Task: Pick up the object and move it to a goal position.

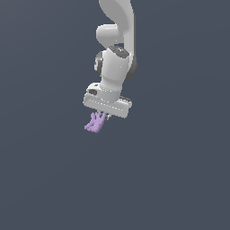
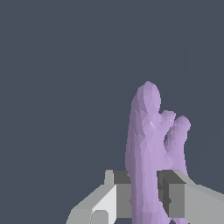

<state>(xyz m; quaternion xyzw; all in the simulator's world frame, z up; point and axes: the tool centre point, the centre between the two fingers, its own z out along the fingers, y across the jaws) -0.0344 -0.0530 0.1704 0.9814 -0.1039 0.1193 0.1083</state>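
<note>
Gripper: the white gripper (image 2: 144, 192) pinches the lavender object (image 2: 148, 148), its grey pads (image 2: 124, 190) pressed against either side of the lump's thick stem.
Object: held between the fingers and jutting beyond their tips, prongs pointing away from the wrist; in the exterior view the object (image 1: 95, 122) hangs just below the gripper (image 1: 105, 115), tilted toward that view's left.
Done: the pick appears complete, with the object carried by the arm and nothing else seen touching it.
Left: the move to the goal, judging by the task; no goal marker shows in either view.
Hidden: the fingers are mostly masked by the hand's body in the exterior view; the object's base is cut off at the wrist view's edge.
Unclear: the flat grey backdrop offers no tabletop edge or shadow, so height above any surface cannot be read.
</note>
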